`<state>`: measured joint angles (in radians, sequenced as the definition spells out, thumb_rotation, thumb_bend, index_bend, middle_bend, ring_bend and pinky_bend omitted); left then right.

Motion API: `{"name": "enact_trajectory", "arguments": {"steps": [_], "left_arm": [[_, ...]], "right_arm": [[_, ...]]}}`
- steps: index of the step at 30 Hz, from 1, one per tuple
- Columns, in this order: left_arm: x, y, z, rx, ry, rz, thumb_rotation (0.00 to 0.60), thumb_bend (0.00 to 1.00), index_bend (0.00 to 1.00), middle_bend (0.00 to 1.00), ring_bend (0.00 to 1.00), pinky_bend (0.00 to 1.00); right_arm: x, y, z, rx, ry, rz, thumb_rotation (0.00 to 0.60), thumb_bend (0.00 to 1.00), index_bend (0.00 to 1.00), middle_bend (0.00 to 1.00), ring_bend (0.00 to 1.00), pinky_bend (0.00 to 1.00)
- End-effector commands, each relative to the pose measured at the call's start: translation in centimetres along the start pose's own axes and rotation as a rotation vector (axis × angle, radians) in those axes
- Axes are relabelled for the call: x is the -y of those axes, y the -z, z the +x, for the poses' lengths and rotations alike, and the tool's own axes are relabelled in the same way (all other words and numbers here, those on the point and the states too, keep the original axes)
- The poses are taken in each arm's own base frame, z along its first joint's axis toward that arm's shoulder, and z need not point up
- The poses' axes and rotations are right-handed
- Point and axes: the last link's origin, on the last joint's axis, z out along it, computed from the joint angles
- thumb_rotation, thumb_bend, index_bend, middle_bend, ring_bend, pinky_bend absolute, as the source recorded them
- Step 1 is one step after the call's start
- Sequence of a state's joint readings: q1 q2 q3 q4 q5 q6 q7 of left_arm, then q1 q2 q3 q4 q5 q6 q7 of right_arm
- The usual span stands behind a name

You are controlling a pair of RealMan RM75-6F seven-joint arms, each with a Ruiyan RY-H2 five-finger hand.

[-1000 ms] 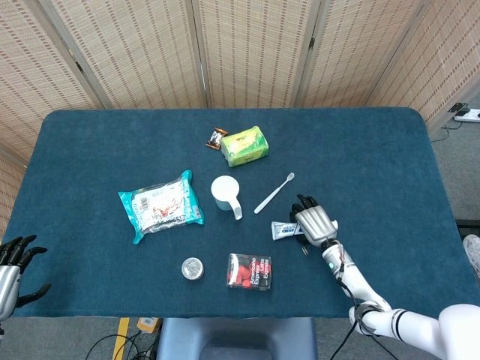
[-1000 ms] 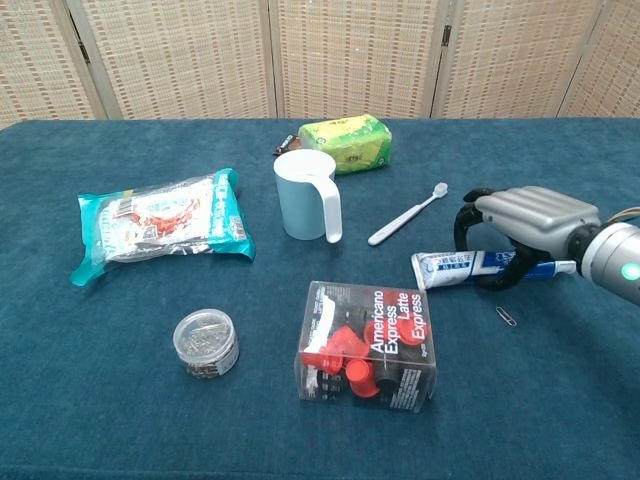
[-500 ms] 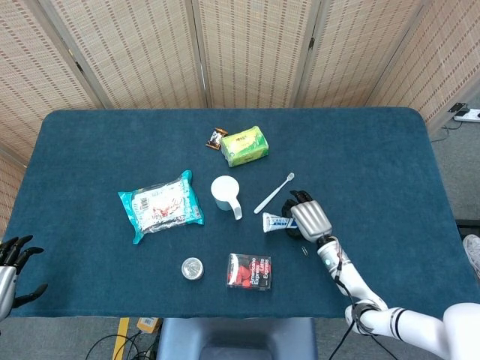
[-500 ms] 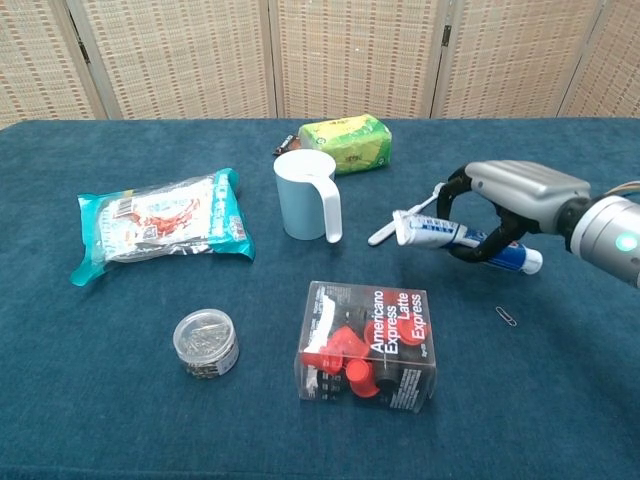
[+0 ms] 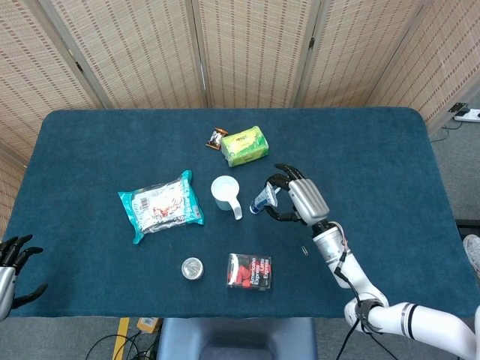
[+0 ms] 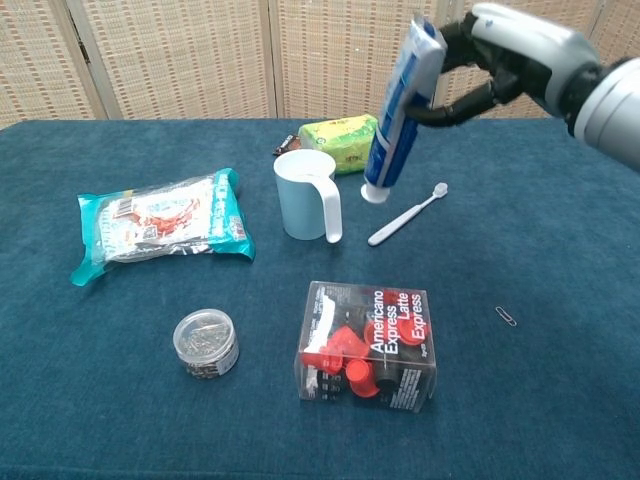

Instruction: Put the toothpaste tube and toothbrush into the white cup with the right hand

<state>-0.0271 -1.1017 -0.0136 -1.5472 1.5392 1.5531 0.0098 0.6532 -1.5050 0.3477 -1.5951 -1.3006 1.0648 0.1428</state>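
Right hand (image 6: 500, 60) holding the toothpaste tube (image 6: 398, 110) in the air, just right of the white cup (image 6: 304, 194).

The tube hangs nearly upright, cap end down, clear of the table (image 6: 560, 380). The toothbrush (image 6: 407, 215) lies on the cloth right of the cup. The left hand (image 5: 13, 259), fingers spread and empty, sits at the table's near-left edge.

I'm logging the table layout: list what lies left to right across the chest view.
Teal snack packet → tin of clips → white cup → Americano Express box → toothbrush → right hand holding the toothpaste tube → paperclip.
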Motion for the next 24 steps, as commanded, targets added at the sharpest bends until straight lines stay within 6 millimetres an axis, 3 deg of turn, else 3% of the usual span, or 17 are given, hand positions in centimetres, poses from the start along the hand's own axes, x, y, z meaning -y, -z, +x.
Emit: {"name": "enact_trajectory", "arguments": {"steps": [1,11,24], "left_arm": [[0.2,0.2,0.1,-0.001,0.001,0.008,0.6,0.2,0.32,0.16,0.13,0.16],[0.4,0.6,0.0,0.006,0.001,0.019,0.6,0.2,0.32,0.16,0.13,0.16],[0.7,0.9,0.0,0.011,0.0,0.034,0.6,0.2,0.32,0.16,0.13,0.16]], "right_arm": [[2.1,-1.2,1.3,-0.024,-0.097,0.043,0.6,0.51,0.72,0.4,0.13,0.15],[5.1,-4.1,2.3,-0.016,-0.2,0.069,0.6,0.5,0.72,0.4,0.14,0.15],[4.5,-8.1,-1.1,0.045,-0.134,-0.034,0.6,0.5,0.72,0.4,0.14,0.15]]}}
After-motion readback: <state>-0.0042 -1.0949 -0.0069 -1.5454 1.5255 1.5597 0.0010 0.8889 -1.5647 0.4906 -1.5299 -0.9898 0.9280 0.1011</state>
